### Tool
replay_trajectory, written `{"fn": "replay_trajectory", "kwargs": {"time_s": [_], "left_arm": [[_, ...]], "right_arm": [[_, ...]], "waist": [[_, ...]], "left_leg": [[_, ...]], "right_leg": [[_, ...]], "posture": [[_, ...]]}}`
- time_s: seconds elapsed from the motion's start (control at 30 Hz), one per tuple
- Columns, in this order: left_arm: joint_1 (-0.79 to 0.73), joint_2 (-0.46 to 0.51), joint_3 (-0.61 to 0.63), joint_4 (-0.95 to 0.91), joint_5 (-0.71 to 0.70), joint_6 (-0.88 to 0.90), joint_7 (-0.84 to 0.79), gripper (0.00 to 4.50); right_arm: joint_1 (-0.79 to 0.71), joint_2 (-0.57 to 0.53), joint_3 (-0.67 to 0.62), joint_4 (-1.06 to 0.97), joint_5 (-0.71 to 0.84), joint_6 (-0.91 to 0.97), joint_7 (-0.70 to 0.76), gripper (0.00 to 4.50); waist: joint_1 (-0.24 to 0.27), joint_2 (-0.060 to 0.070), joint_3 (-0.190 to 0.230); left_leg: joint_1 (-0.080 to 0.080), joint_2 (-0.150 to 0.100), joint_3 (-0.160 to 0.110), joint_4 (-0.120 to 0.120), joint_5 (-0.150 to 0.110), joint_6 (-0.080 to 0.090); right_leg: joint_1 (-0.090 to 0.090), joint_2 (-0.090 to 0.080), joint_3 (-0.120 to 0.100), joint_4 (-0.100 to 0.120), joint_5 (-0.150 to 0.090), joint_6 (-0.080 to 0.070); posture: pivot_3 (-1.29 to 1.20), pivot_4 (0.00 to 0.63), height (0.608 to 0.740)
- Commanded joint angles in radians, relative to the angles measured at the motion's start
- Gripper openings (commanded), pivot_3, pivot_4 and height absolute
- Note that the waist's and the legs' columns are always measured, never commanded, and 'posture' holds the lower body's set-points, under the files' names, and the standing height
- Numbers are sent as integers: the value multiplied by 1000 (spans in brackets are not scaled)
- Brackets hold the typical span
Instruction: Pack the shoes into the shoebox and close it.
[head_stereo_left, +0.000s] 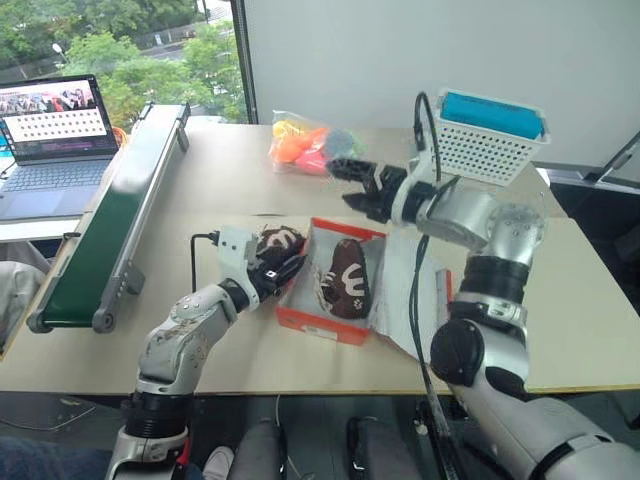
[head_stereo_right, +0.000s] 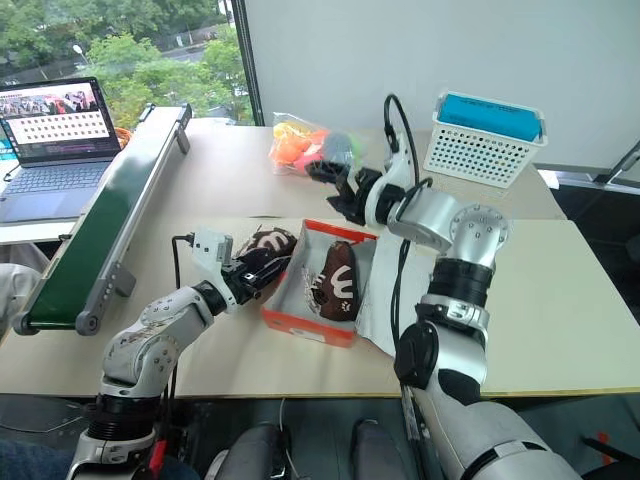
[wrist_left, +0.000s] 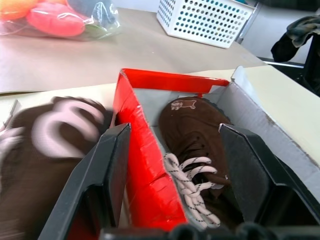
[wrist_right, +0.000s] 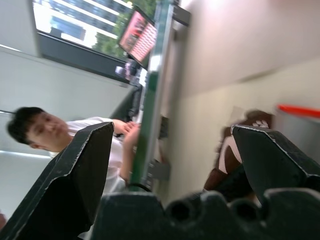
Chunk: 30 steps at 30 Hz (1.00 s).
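The orange-red shoebox (head_stereo_left: 322, 322) stands open on the table, its lid (head_stereo_left: 402, 292) folded out to the right with the white inside up. One brown shoe (head_stereo_left: 347, 278) with pale laces lies inside it. The other shoe (head_stereo_left: 278, 243) lies outside, against the box's left wall. My left gripper (head_stereo_left: 283, 272) is open beside that shoe; in the left wrist view its fingers (wrist_left: 107, 170) straddle the red box wall (wrist_left: 142, 155), with the outside shoe (wrist_left: 47, 150) beyond one finger. My right gripper (head_stereo_left: 353, 188) hovers open and empty over the box's far edge.
A white lattice basket (head_stereo_left: 487, 150) with a blue item stands at the back right. A bag of coloured toys (head_stereo_left: 308, 146) lies behind the box. A green conveyor (head_stereo_left: 110, 225) and a laptop (head_stereo_left: 55, 140) are at the left. A person (wrist_right: 37, 131) sits beyond the conveyor.
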<state>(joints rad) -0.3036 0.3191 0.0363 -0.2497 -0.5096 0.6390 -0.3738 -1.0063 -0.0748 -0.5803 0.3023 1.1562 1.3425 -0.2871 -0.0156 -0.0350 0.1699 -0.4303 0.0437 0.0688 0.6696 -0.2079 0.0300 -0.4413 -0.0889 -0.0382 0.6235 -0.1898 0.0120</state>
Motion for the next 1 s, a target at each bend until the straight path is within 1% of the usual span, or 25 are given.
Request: {"fn": "replay_trajectory", "kwargs": {"time_s": [0.03, 0.1, 0.2, 0.27, 0.33, 0.47, 0.53, 0.83, 0.87, 0.93, 1.0], "left_arm": [[-30, 62, 152, -38, -5, -22, 37, 3002], [-25, 162, 161, -36, 51, -12, 16, 3002], [-8, 285, 118, 10, 128, -17, -32, 3002], [-5, 349, 75, 55, 168, -29, -88, 3002], [-15, 388, 31, 101, 198, -54, -151, 3002], [-44, 395, -19, 149, 209, -90, -246, 3002], [-43, 396, -33, 143, 200, -94, -291, 3002], [12, 430, -16, 94, 206, -63, -340, 3002], [15, 431, -27, 99, 221, -64, -333, 3002], [20, 438, -87, 130, 306, -111, -309, 3002], [18, 431, -120, 149, 367, -150, -284, 3002]], "right_arm": [[41, 6, 56, -135, 5, 12, -1, 4500], [61, 25, 46, -161, 29, -1, -28, 4500], [78, 51, 39, -190, 52, -22, -64, 4500], [88, 67, 33, -211, 66, -34, -87, 4500], [98, 77, 29, -230, 81, -47, -110, 4500], [116, 81, 31, -258, 105, -73, -148, 4500], [128, 81, 38, -275, 117, -85, -167, 4500], [207, 103, 76, -366, 203, -144, -250, 4500], [214, 106, 78, -370, 212, -156, -258, 4500], [224, 104, 84, -374, 226, -178, -269, 4500], [232, 95, 95, -376, 237, -195, -276, 4500]], "waist": [[-6, 0, 0], [-12, 0, 0], [-14, 1, 0], [-14, 1, 0], [-10, 2, 1], [1, 2, 1], [0, 2, 1], [-9, 2, 1], [-9, 2, 1], [-9, 2, 1], [-8, 2, 1]], "left_leg": [[0, 0, -1, 0, 0, 0], [0, 1, -2, 0, 0, 0], [1, 2, -2, 0, 0, 0], [1, 2, -2, 0, 0, 0], [1, 3, -2, -1, 0, 0], [0, 3, -2, -1, 0, 0], [-1, 3, -2, -1, 0, 0], [-1, 4, -1, -1, 0, 0], [-1, 4, -1, -1, 0, 0], [-1, 4, -1, -1, 0, 0], [-1, 4, -1, -1, 0, 0]], "right_leg": [[0, 0, 0, 0, 0, 0], [-1, 2, 2, 1, 0, 0], [-1, 3, 1, 1, 0, 0], [-1, 3, 1, 0, 0, 0], [-1, 3, 1, 0, 0, 0], [-2, 2, 0, -1, -1, 0], [-3, 2, 0, -1, -1, -1], [-4, 2, 2, 0, -1, -1], [-4, 2, 2, 0, -1, -1], [-4, 2, 2, 0, -1, -1], [-4, 2, 2, 0, -1, -1]], "posture": [[0, 150, 740], [0, 150, 740], [0, 150, 740], [0, 150, 740], [0, 150, 740], [0, 150, 740], [0, 150, 740], [0, 150, 740], [0, 150, 740], [0, 150, 740], [0, 150, 740]]}}
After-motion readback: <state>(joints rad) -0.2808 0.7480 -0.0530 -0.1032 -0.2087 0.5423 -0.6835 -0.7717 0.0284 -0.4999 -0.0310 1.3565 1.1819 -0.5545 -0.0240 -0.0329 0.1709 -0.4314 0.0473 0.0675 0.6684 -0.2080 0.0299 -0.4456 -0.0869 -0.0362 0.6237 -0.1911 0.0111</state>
